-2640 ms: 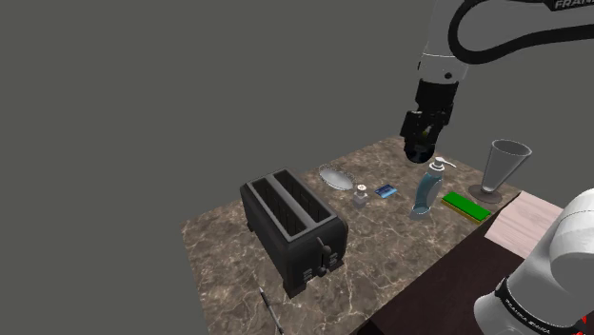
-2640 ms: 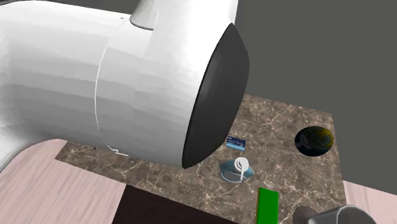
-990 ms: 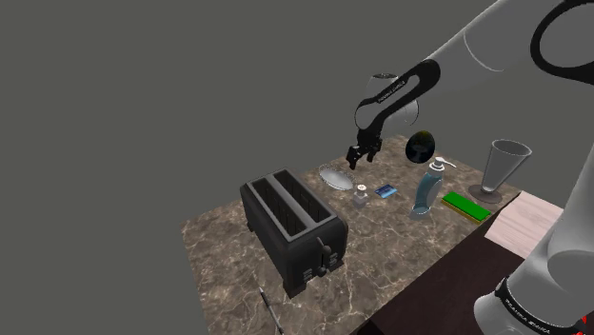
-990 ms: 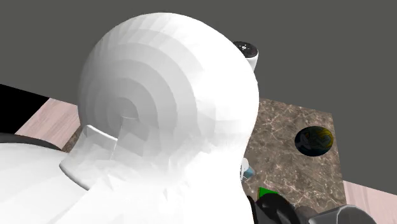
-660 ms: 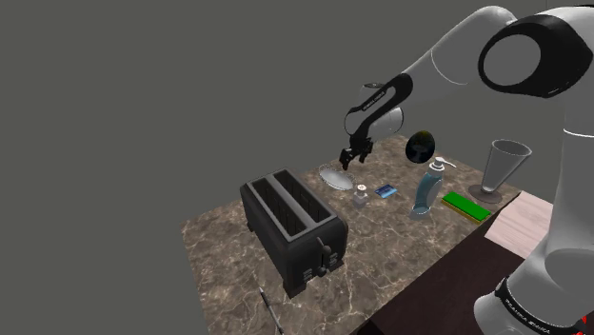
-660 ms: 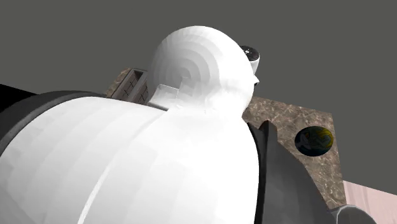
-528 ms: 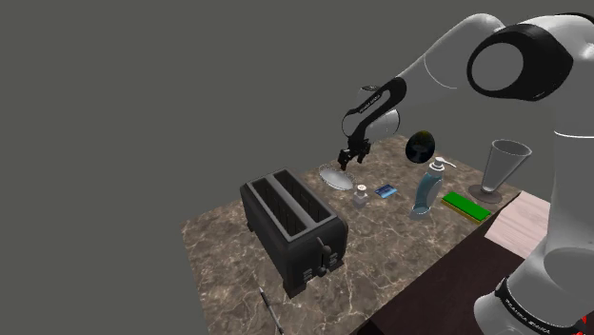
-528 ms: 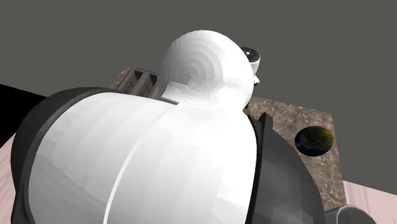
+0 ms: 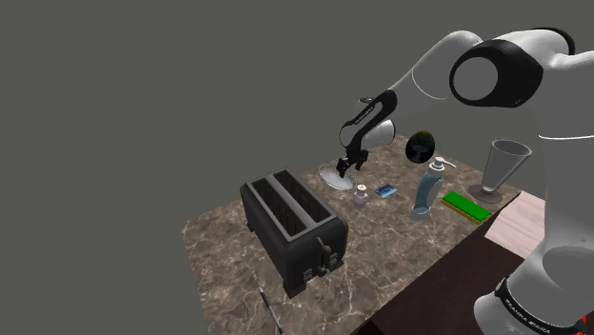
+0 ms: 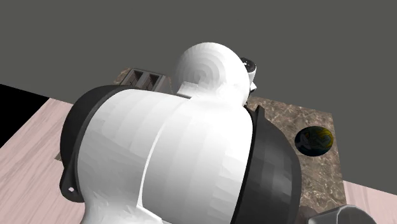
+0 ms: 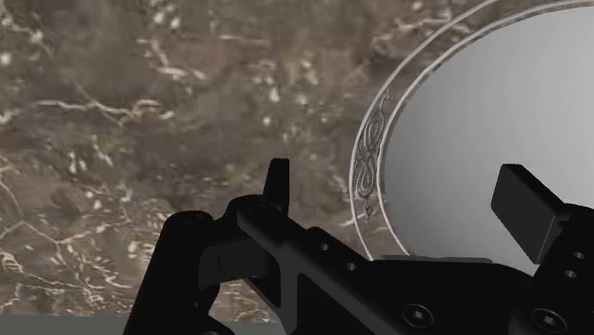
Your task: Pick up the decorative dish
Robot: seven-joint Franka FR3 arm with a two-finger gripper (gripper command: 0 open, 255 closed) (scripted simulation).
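At the wrist, reveals scrollwork along the rim of the dish, plain pale grey inside; from the shoulder, reads only as a small silvery oval by the far edge of the bench. Straddles that rim with pincer wide open, gripping nothing.

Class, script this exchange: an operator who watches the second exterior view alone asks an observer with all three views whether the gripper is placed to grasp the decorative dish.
Operator: Where is the gripper?
Observer: In the shoulder view, the gripper is low at the pale oval dish on the marbled countertop.
Operator: Are its fingers open?
Observer: Yes. In the wrist view, the fingers stand apart, with the dish's patterned rim between them.
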